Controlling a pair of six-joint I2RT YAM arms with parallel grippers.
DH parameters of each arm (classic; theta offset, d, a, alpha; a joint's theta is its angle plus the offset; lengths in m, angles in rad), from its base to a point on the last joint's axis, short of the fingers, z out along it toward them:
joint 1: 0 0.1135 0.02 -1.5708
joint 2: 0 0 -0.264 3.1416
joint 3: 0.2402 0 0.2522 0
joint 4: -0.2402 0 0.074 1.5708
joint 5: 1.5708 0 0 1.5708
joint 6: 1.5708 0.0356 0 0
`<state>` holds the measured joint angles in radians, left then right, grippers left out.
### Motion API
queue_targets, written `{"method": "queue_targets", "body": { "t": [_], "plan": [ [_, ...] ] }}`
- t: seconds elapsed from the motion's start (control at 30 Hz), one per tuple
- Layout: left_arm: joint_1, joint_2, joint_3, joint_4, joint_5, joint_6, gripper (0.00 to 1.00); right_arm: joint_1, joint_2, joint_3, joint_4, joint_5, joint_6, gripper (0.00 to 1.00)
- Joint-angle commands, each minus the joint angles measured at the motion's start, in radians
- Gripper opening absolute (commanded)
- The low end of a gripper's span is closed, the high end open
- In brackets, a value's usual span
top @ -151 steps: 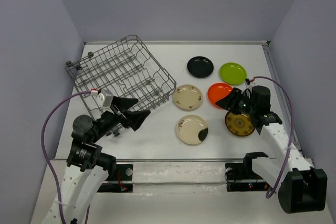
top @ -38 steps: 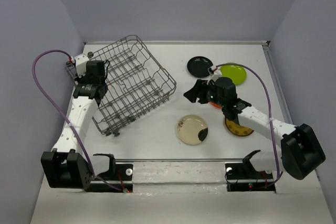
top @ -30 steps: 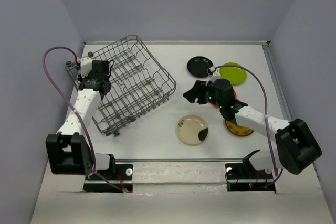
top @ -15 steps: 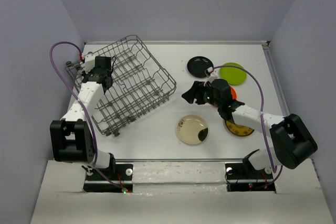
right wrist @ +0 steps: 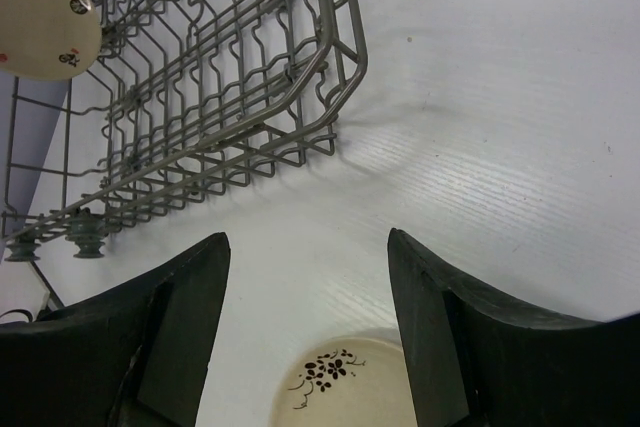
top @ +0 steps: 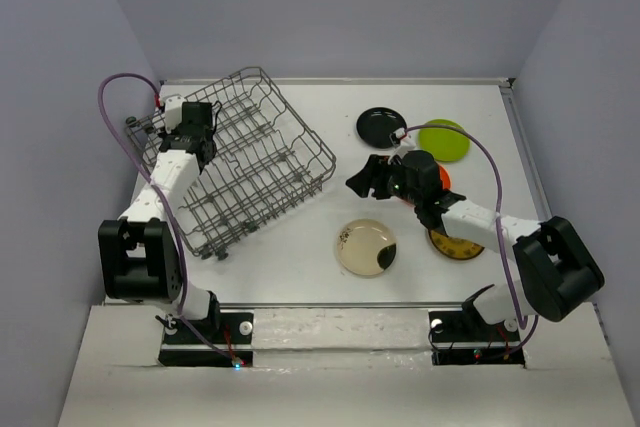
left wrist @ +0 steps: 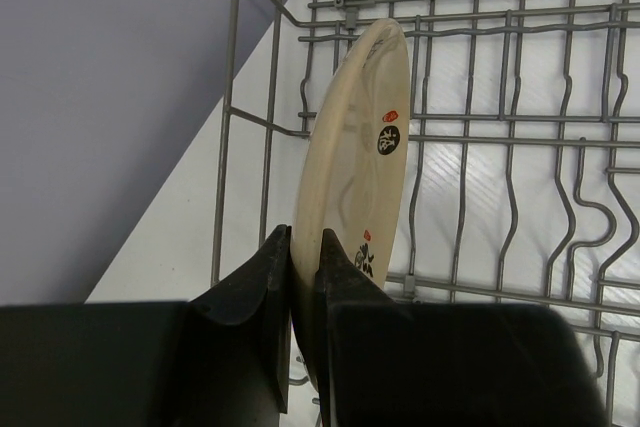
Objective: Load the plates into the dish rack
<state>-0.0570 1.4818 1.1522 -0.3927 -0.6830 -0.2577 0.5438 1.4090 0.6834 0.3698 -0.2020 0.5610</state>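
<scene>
The left gripper is clamped on the near rim of a cream plate, one finger on each face. The plate stands on edge and reaches straight away from the fingers into the rack, its face with the small dark and red marks turned to the right in the wrist view. It sits close to the rack's left wall, in the far left part of the rack as seen from above. Whether its far edge rests on a wire I cannot tell.

The right gripper has its jaws spread wide with nothing between them. It hangs over the table, just right of the rack's near right corner. A second cream plate, with a dark flower mark, lies flat on the table just on the near side of it.

Farther out lie the black plate and the green plate, both flat and apart from the gripper. The orange plate and the patterned plate are partly hidden under the right arm.
</scene>
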Motion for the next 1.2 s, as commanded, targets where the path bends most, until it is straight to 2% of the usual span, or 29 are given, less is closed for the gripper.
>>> {"method": "queue_targets", "body": {
  "t": [0.0,0.5,0.7,0.73,0.8,0.83,1.07,1.17],
  "plan": [
    [0.002,0.018,0.032,0.057,-0.024,0.018,0.05,0.004,0.013,0.01,0.066,-0.005,-0.015,0.7],
    [0.002,0.09,-0.048,0.135,-0.046,0.029,0.06,0.004,0.001,0.007,0.064,-0.001,-0.023,0.69],
    [0.003,0.118,-0.069,0.144,-0.046,0.018,0.11,0.004,0.002,0.004,0.064,0.01,-0.026,0.69],
    [0.003,0.118,-0.069,0.147,-0.044,0.017,0.19,0.004,0.004,0.005,0.064,0.007,-0.026,0.69],
    [0.003,0.118,-0.071,0.15,-0.033,0.014,0.26,0.004,0.007,0.005,0.064,0.009,-0.027,0.69],
    [0.003,0.117,-0.072,0.152,-0.035,0.014,0.33,0.004,0.005,0.005,0.064,0.01,-0.027,0.69],
    [0.006,0.08,-0.086,0.15,-0.036,0.017,0.6,0.004,0.001,0.005,0.058,0.018,-0.035,0.69],
    [0.008,0.055,-0.089,0.153,-0.032,0.021,0.68,0.004,0.001,0.008,0.054,0.021,-0.036,0.69]
  ]
}}
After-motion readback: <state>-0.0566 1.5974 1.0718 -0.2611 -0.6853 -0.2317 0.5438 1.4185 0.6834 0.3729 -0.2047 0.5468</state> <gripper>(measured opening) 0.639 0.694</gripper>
